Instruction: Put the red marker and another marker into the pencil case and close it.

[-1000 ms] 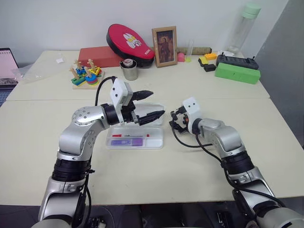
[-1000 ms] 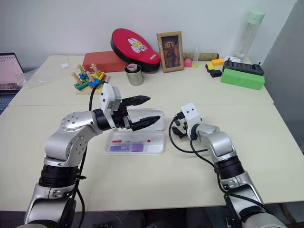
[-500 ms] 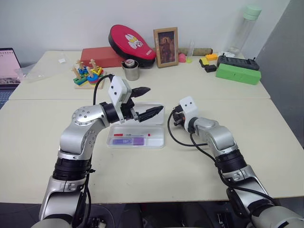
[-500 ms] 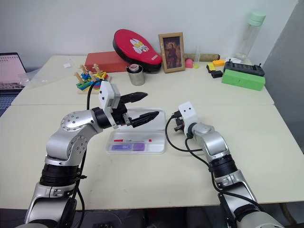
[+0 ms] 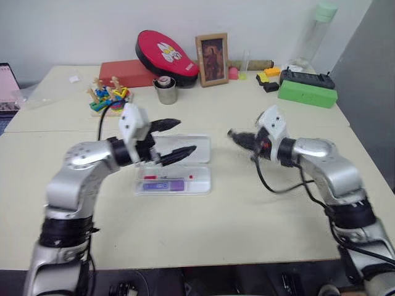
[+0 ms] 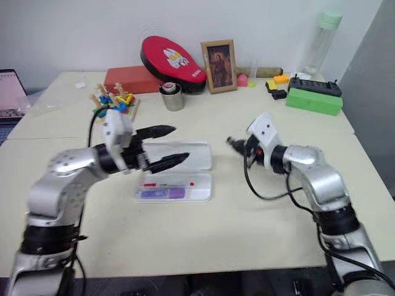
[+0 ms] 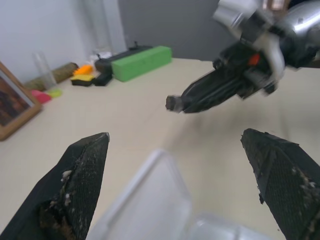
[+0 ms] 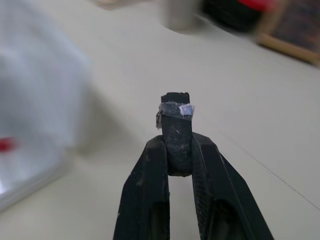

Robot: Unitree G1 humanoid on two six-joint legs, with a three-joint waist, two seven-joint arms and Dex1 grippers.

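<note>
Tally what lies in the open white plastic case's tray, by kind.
In the tray of the flat white plastic pencil case:
slim white marker with red cap: 1
chunky purple highlighter: 1
Total: 2

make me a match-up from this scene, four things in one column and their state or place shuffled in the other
Things
1. left pincer
2. right pincer
3. pencil case
4. green box

States or places
a. lid open, red marker and purple highlighter lying in its tray
b. far right part of the table
c. open, above the case
d. shut on a small black piece

Pairs: 1-c, 2-d, 3-a, 4-b
</note>
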